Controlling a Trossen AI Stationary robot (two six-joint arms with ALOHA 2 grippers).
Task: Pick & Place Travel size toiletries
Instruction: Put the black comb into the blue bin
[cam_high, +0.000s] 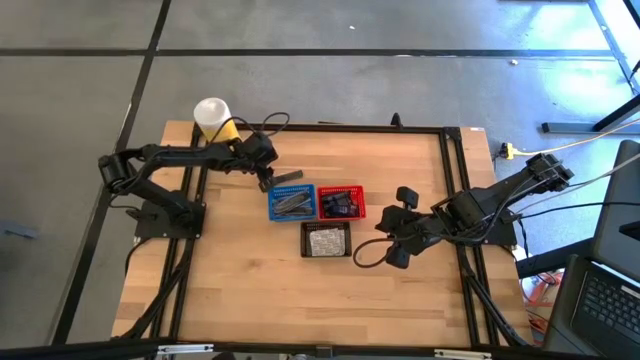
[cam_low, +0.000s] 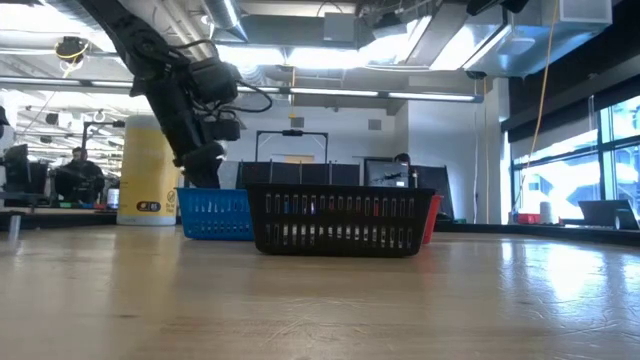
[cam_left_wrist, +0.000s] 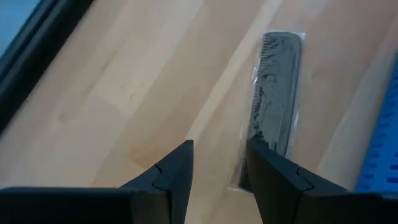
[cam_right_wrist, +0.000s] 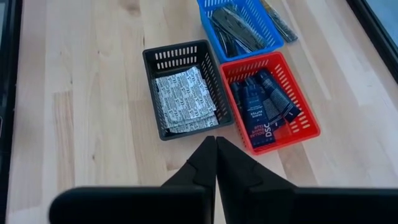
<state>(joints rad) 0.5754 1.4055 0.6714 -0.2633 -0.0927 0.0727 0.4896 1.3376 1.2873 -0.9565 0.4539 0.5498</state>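
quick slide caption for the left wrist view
Left gripper, fingers apart, poised over a clear-wrapped black comb lying on the wooden table.

Blue basket, red basket, black basket — dark comb in clear wrap.

Three baskets, one comb

overhead, table-level, two wrist views
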